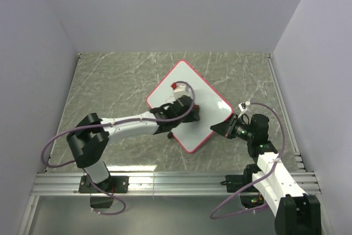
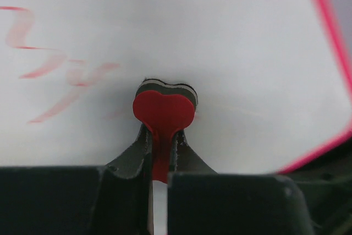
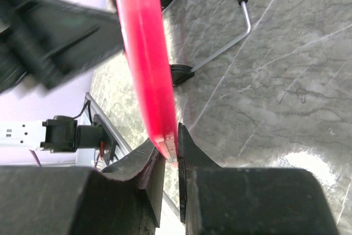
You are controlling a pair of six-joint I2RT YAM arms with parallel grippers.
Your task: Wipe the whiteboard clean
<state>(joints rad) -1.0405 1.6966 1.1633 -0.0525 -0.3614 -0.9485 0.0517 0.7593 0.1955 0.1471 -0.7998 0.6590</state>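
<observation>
1. Nearest the arm bases, at 4 o'clock of the board in the top view: right tool point(image 1: 218, 129), closed tight on the red-pink frame point(image 3: 144, 53), fingers on either side of the thin edge, bracing it.
2. Just past that grip: small black feet point(image 3: 180, 73) on the board's underside, resting toward the marbled bench point(image 1: 110, 81).
3. Mid-bench: whiteboard point(image 1: 187, 81), turned like a diamond, long axis from 10 to 4 o'clock, with the right tool at the 4 o'clock end.
4. Over the board's middle: left tool point(image 2: 161, 136), clamped on the stem of a small red heart-shaped eraser point(image 2: 164, 108), with the layered black-and-white pad facing the white surface and apparently touching it.
5. Beyond the eraser, at 10 o'clock in the left wrist view: smeared red scribbles point(image 2: 60, 70), near the pad but apart from it, not yet wiped.
6. Judged next: a sweep of the left tool toward 10 o'clock across those strokes, the left arm being the nearer one and the right only holding.
7. Nothing legible in the red strokes; no brand or label in sight.
</observation>
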